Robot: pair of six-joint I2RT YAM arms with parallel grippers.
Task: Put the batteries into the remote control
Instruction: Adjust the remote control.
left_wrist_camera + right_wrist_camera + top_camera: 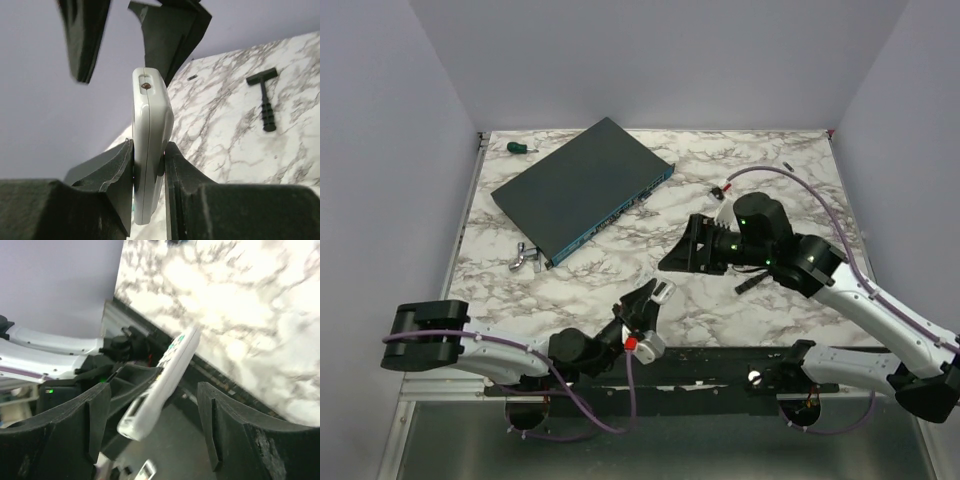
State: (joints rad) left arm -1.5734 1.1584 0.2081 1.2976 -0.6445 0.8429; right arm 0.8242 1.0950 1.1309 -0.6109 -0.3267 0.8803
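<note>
The remote control [150, 135] is a slim white handset, seen edge-on and upright in the left wrist view. My left gripper [149, 152] is shut on its lower part, one pad against each broad face. In the top view the remote control [661, 292] sticks up from the left gripper [645, 305] near the table's front edge. My right gripper [678, 256] hovers just behind it, open. In the right wrist view the remote control [160, 385] lies between the spread fingers of the right gripper [152, 405], touching neither. I cannot make out any batteries.
A big dark flat box [582, 190] with a blue edge lies at the back left, a green screwdriver [520, 148] behind it and a metal bracket [523, 260] in front. A black T-shaped tool [752, 283] lies under the right arm. A small red-and-white part of the right arm shows mid-back.
</note>
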